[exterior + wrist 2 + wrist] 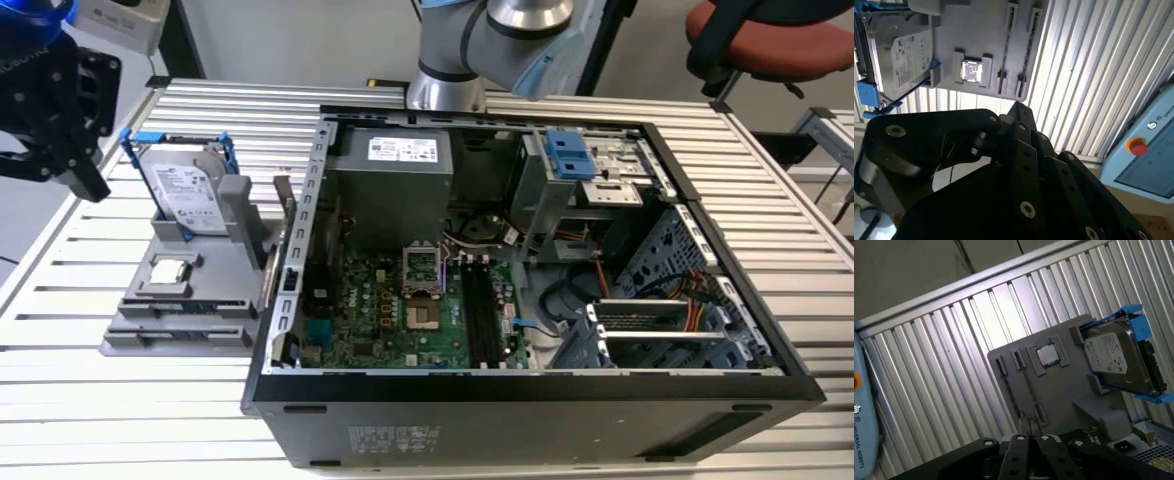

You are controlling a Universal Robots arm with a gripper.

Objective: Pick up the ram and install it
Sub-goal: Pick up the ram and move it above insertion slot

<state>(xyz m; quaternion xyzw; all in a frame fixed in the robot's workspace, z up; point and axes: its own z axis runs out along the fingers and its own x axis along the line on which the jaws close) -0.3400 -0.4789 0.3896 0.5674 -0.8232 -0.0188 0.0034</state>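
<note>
My black gripper [88, 182] hangs high over the table at the exterior view's left, beside the grey parts holder [200, 290]. In both wrist views its fingertips [1029, 439] meet, shut, with nothing seen between them. The holder's two long narrow slots [1019, 387] lie just beyond the tips [1016, 107] and look filled. The ram stands in them. The green motherboard [387, 310] lies in the open computer case, with its long black slots [481, 310] near the middle.
On the holder stand a silver hard drive in a blue frame [187, 190] and a small square chip [170, 270]. The case's metal walls [300, 200] rise around the board. A light-blue control pendant [1149, 150] lies nearby. The arm's base [447, 85] stands behind the case.
</note>
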